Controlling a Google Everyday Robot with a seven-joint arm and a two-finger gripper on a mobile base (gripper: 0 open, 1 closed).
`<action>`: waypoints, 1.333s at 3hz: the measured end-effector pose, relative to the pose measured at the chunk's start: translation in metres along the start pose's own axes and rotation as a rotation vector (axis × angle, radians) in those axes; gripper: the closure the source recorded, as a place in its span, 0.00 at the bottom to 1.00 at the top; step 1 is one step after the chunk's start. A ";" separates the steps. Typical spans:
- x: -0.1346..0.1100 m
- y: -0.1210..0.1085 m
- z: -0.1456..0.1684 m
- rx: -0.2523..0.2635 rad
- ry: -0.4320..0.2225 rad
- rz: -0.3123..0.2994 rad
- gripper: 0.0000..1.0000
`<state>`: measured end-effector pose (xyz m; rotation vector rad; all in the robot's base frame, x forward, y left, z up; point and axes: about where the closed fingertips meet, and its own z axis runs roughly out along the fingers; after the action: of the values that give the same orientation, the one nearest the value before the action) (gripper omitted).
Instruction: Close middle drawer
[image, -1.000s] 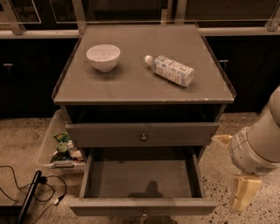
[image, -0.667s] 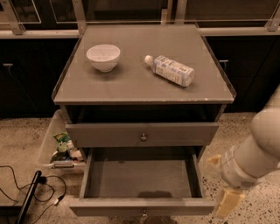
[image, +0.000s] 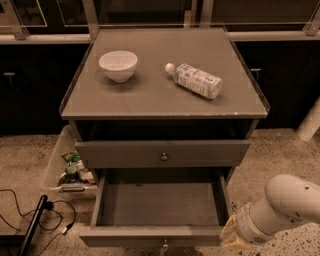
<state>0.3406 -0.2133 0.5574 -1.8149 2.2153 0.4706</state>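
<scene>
The middle drawer (image: 160, 205) is pulled far out of the grey cabinet. It is a wide shallow box, empty inside. Its flat front (image: 125, 236) runs along the bottom of the view, and its small brass knob (image: 164, 244) is at the edge. Above it, the top drawer (image: 125, 153) with a like knob stands out only a little. The lowest drawer is hidden. My white arm (image: 287, 202) comes in from the lower right. My gripper (image: 231, 237) is at the right front corner of the middle drawer.
A white bowl (image: 118, 65) and a plastic bottle (image: 195, 80) lying on its side are on the cabinet top (image: 150, 97). A clear bin (image: 55, 167) with packets sits on the floor at the left. Cables and a black rod (image: 32, 227) lie beside it.
My arm has swung down and to the left, bringing the gripper from beside the cabinet to the right front corner of the middle drawer. The drawer has not visibly moved.
</scene>
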 end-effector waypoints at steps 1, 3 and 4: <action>0.002 -0.004 0.011 0.002 -0.013 0.008 0.88; 0.002 -0.004 0.011 0.002 -0.013 0.008 1.00; 0.010 -0.014 0.036 0.023 -0.007 0.028 1.00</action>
<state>0.3515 -0.2105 0.5188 -1.7705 2.2348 0.4544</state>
